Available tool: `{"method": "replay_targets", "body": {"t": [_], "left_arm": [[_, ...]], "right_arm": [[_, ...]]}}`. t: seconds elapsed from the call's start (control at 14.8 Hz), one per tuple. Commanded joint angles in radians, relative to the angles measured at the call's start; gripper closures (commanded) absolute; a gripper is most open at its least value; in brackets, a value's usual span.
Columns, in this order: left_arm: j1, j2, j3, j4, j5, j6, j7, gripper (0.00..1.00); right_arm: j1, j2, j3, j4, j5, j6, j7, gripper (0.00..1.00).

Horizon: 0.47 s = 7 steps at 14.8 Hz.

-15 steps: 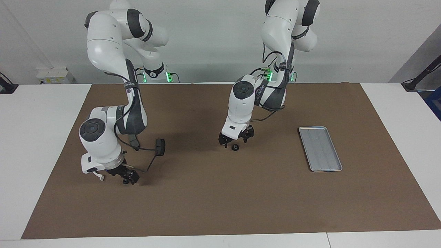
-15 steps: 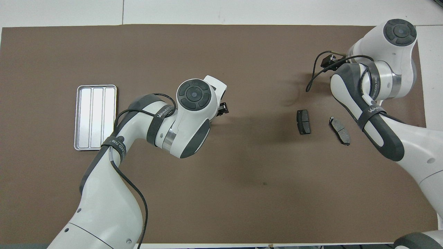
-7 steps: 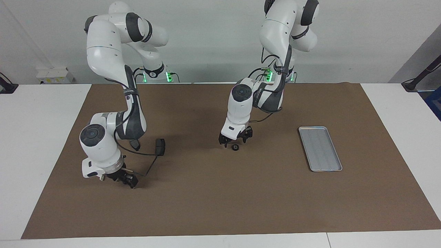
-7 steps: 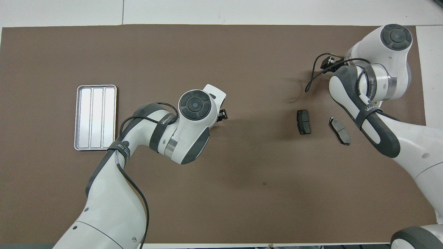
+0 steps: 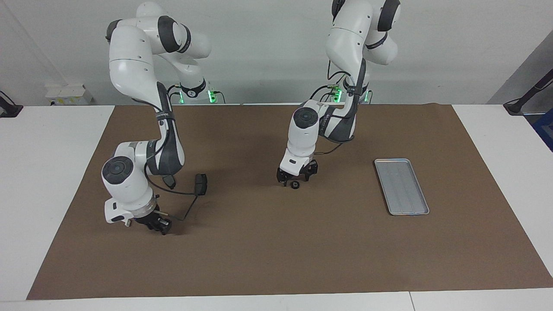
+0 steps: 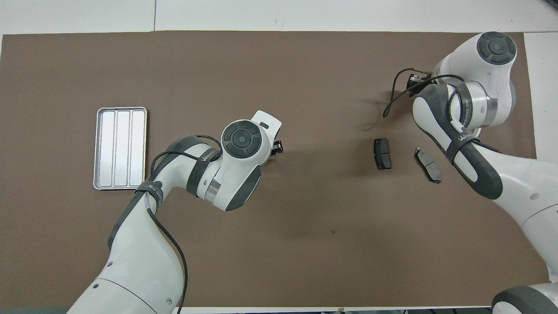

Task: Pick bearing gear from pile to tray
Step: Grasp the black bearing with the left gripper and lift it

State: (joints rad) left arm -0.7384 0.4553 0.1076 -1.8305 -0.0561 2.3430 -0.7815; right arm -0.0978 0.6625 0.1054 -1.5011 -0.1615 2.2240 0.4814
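Bearing gear (image 5: pixel 294 185): a small black round piece lying on the brown mat (image 5: pixel 276 255), near the middle of the table, well apart from the tray.
Left gripper (image 5: pixel 297 176): low over the mat, directly above the gear, fingers spread with the gear just below the gap between them (whether a fingertip touches it cannot be told). In the overhead view the arm's wrist hides the gear, and only a dark finger shows at its edge.
Right gripper (image 5: pixel 157 224): down close to the mat toward the right arm's end of the table; its fingers are apart; whether anything sits between them cannot be told.
Tray (image 5: pixel 401 186): silver-grey, ridged lengthwise, flat on the mat toward the left arm's end, nothing in it (image 6: pixel 120 148).
Brake pads: two dark grey pads on the mat toward the right arm's end, one (image 6: pixel 382 154) beside the other (image 6: pixel 427 165), apart from each other (the second lies close to the right arm's forearm in the overhead view).
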Motion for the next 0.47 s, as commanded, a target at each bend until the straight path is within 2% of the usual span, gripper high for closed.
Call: {"method": "replay_targets", "body": {"t": [0.0,0.2,0.4], "left_arm": [[-0.013,-0.035,0.015,-0.036,-0.013,0.026,-0.007,1.0],[0.0,-0.027,0.015,0.005,-0.013,0.004,-0.008,1.0],[0.002,-0.023,0.024,0.069,0.001,-0.075,0.004,1.0]], "right_arm": [[-0.016,-0.003,0.01,-0.021,-0.007,0.016,-0.009,1.0],[-0.013,-0.003,0.01,-0.021,-0.009,0.011,-0.015,1.0],[-0.005,-0.007,0.01,-0.01,-0.01,-0.016,-0.015,1.0]]}}
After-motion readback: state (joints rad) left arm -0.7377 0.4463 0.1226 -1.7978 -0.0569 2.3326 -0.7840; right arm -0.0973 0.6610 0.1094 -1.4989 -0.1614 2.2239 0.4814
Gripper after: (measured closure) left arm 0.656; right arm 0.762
